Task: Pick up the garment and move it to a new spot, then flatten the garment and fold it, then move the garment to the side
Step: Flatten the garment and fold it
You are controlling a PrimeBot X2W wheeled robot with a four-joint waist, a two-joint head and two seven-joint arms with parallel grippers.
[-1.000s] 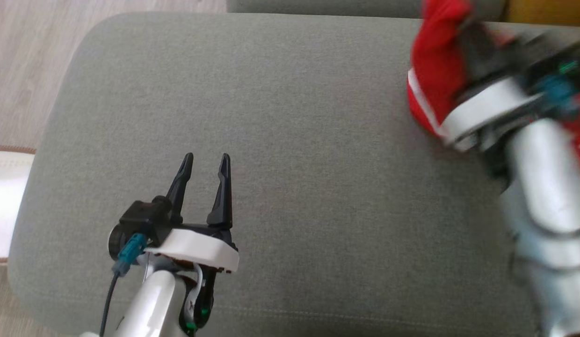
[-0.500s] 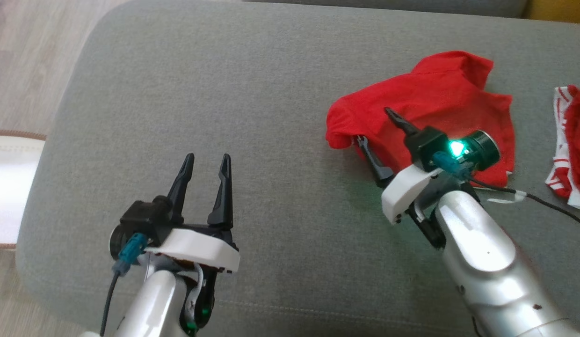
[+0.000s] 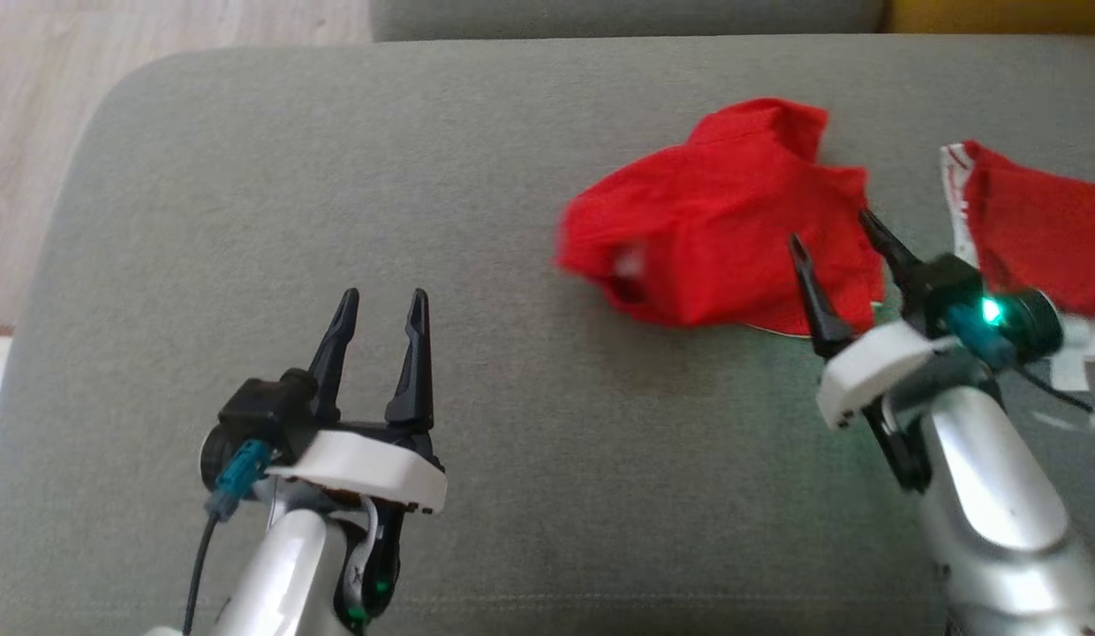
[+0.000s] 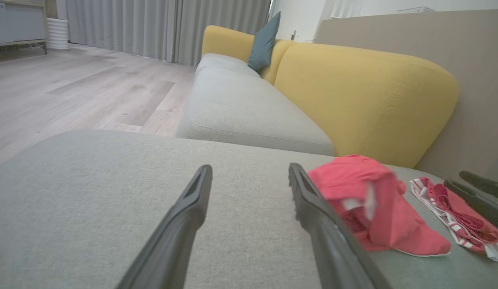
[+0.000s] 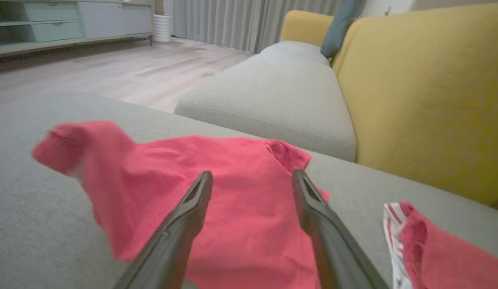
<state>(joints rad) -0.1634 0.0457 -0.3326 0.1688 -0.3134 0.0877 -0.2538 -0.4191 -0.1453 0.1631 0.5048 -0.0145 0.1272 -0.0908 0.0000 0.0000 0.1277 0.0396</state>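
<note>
A living room with pale wooden floor (image 4: 72, 92), long grey curtains (image 4: 152, 24) at the back, and a sofa with a yellow backrest (image 4: 365, 96) and a teal pillow (image 4: 265, 42) propped on it. In front of the sofa sits a wide grey cushion (image 3: 530, 459) with rounded corners, and that is where everything is going on.

The red garment (image 3: 715, 238) lies in a crumpled heap on the cushion, over toward the far right part and well in from the left edge. It is bunched rather than spread, with one lump poking toward the far edge. Just beside it, nearer the right edge, lies a second piece of clothing, red with white stripes (image 3: 1033, 230); the two look close but apart.

The right gripper (image 3: 832, 231) hangs at the near right side of the red garment, its jaws wide apart with nothing caught between them, the tips over the cloth. Whether they touch the cloth I cannot tell.

The left gripper (image 3: 383, 299) hangs over bare cushion near the front edge, left of the middle and well apart from the garment, jaws also spread and empty.
</note>
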